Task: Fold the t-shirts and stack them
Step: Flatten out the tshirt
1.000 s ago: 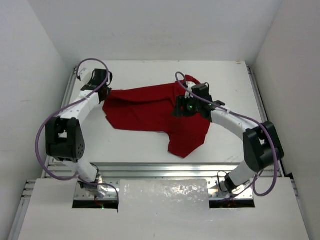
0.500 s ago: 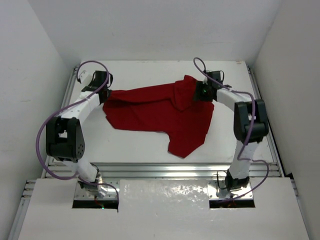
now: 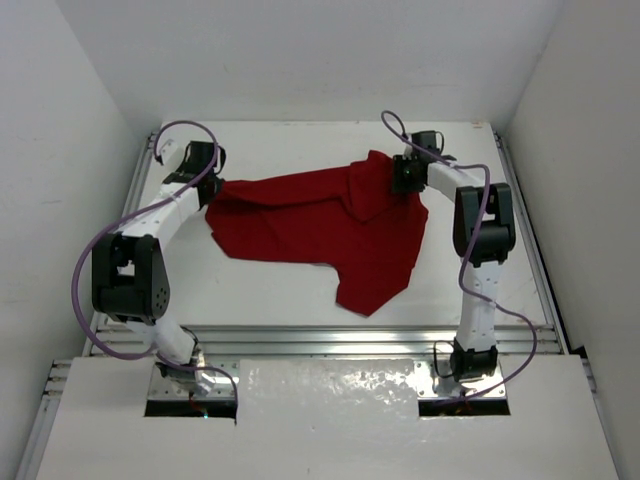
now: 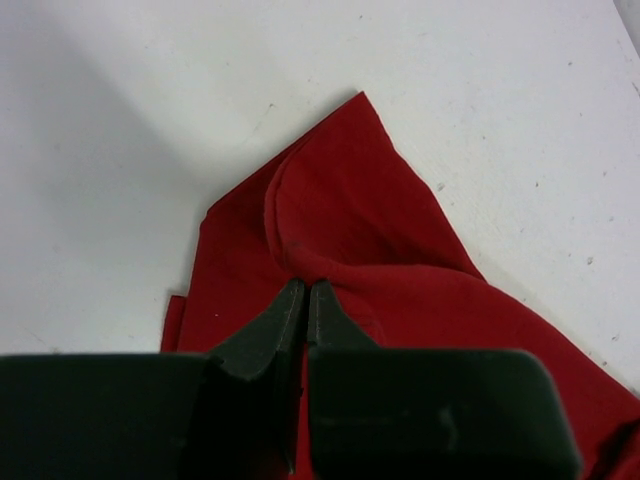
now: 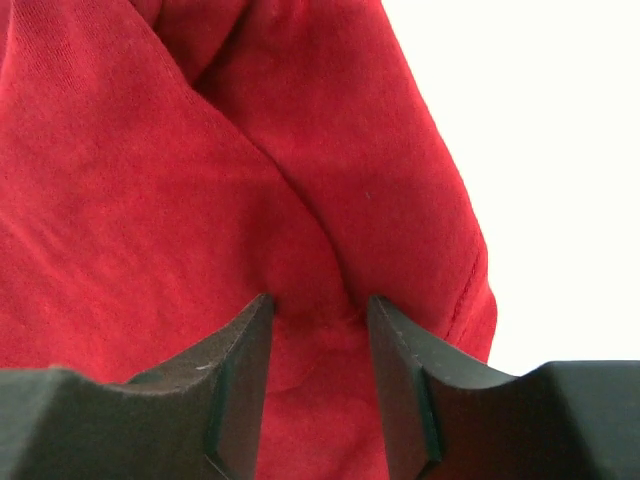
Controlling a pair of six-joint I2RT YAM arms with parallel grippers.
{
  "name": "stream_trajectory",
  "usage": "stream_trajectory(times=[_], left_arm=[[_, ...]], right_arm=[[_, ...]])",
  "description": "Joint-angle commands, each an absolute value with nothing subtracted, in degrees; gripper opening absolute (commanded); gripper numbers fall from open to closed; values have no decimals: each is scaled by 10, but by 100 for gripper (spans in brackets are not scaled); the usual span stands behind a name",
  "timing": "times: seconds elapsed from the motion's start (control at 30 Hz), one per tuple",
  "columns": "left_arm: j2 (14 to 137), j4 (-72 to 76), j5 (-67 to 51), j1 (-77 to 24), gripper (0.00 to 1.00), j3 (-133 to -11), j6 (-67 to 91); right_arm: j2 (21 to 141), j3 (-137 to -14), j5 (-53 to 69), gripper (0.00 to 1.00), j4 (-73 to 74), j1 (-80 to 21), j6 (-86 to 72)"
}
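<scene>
1 t-shirt (image 3: 300, 225) on 1 table (image 3: 265, 292), L jaws pinching.

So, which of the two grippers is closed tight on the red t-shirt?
The left gripper: its jaws meet, pinching a fold of the t-shirt. The right gripper has its jaws apart, with cloth lying between them.

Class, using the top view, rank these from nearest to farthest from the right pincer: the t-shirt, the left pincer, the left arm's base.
1. t-shirt, directly at the right pincer.
2. left pincer, far left of the table.
3. left arm's base, near-left edge.
</scene>
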State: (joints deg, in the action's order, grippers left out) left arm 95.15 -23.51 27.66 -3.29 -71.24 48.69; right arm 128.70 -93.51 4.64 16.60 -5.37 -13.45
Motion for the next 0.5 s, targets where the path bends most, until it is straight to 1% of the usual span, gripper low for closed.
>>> stream_trajectory(times=[0.0,0.03,0.1,0.13,0.23,0.3,0.37,0.47], left_arm=[[948,-216,279,-32,0,-713,482],[948,-215,280,-32,0,-713,482],[949,-215,279,-32,0,-715,482],[950,-215,278,-32,0,-715,482],[950,-215,275,-32,0,-715,481],[948,-215,273,-33,0,-717,480],[947,-215,273,-33,0,-716,478],[950,-222,274,-34,0,-729,470]], right_arm=[[1302,-956,56,42,167,-49,-125],[1301,-948,59,40,164,-49,-126],[1294,-937,63,32,154,-48,-130],[1284,-923,67,27,143,-49,-131],[1275,-915,67,21,144,-49,-132],[1274,-918,69,14,147,-48,-128],[1267,-918,69,0,151,-49,-130],[1234,-904,53,0,140,-49,-142]])
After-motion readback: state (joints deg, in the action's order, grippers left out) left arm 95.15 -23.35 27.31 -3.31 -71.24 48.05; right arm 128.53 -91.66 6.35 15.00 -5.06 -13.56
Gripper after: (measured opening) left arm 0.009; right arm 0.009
